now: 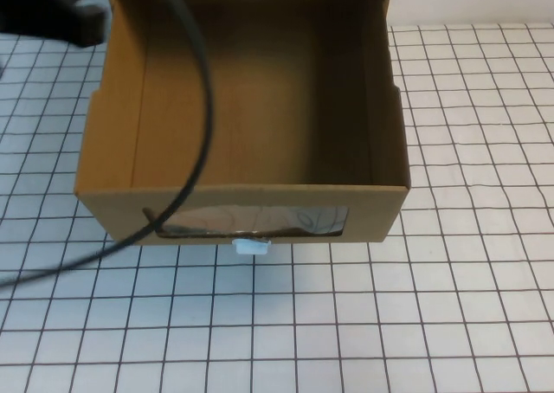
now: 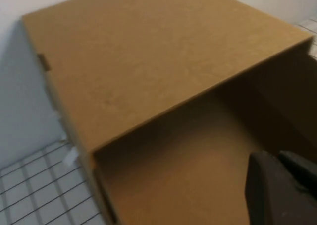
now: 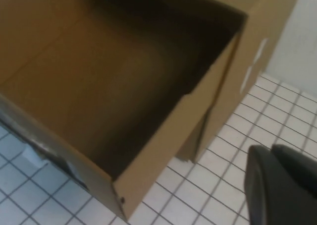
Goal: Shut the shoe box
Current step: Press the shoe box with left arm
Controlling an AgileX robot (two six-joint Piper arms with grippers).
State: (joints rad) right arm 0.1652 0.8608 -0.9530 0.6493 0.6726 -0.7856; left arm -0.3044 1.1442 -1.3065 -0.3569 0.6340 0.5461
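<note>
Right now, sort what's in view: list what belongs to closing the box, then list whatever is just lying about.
Belongs to the job:
- shoe box, drawer pulled out, empty
- its clear window and white pull tab
- left gripper, above the drawer
- right gripper, beside the box

Just lying about:
- black cable hanging in front of the camera
- gridded table

This looks like a robot test bench in a lab: the desk (image 1: 467, 306) is covered by a white sheet ruled with a black grid, a plain white wall (image 2: 20, 106) stands behind, and a loose black cable (image 1: 201, 90) hangs across.
</note>
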